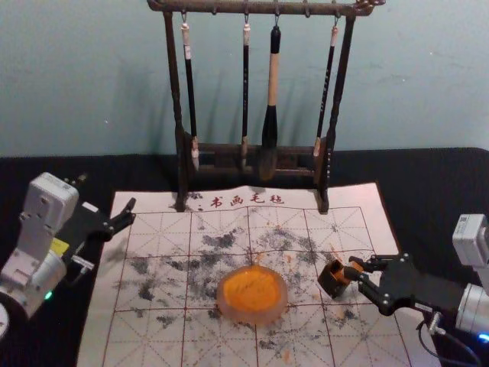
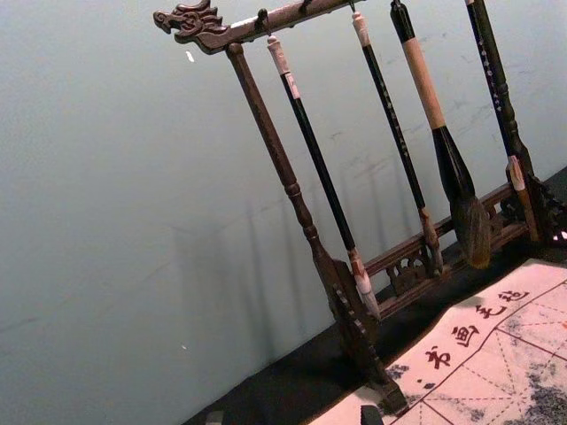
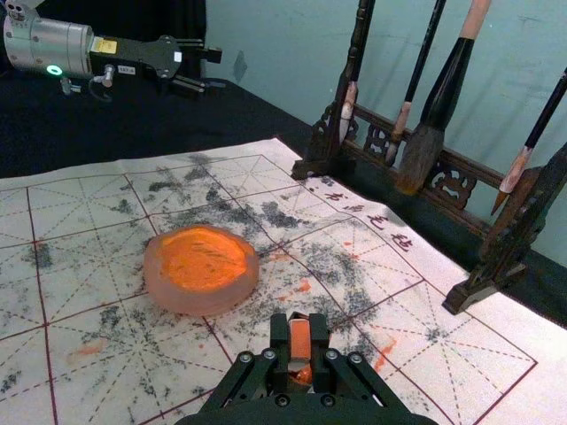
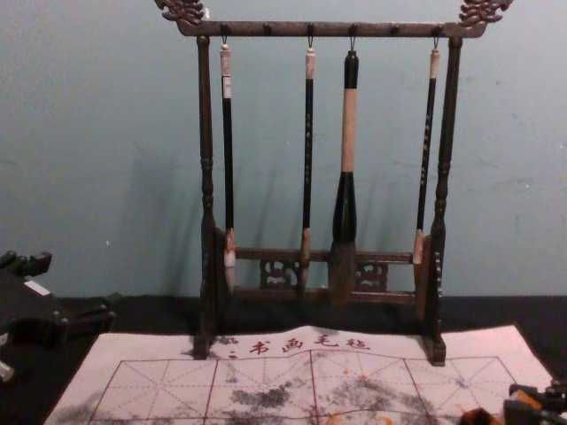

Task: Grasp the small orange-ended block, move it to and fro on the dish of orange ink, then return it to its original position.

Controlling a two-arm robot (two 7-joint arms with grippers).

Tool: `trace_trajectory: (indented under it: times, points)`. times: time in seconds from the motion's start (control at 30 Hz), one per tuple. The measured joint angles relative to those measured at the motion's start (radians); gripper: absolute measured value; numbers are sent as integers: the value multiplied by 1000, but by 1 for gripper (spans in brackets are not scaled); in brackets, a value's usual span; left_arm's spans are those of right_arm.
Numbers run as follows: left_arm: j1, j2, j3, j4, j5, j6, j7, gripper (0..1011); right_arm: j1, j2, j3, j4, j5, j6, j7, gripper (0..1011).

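Your right gripper (image 1: 352, 267), right of the dish (image 1: 252, 294), is closed on the small block (image 1: 335, 280), pinching its sides, presumably to leave one end free for ink. You have the block tilted; whether it touches the mat (image 1: 157, 340), you cannot tell. The dish lies flat, its orange ink facing up, which should suit a to-and-fro rub. Your left gripper (image 1: 131, 211), parked left of the dish, has its fingers apart. Behind the dish, brushes (image 1: 273, 84) hang bristles-down from a rack (image 1: 229, 8), tips off the mat.
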Motion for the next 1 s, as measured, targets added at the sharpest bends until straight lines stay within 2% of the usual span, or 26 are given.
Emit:
trace_trajectory:
  times: [0.27, 0.67, 1.0]
  points:
    - [0, 0, 0, 0, 0, 0, 0, 1001, -10, 17, 13, -25, 6, 4, -9, 111]
    - [0, 0, 0, 0, 0, 0, 0, 1001, -46, 54, 50, -102, 22, 0, -25, 111]
    - [0, 0, 0, 0, 0, 0, 0, 1001, -56, 67, 70, -142, 24, -14, -29, 111]
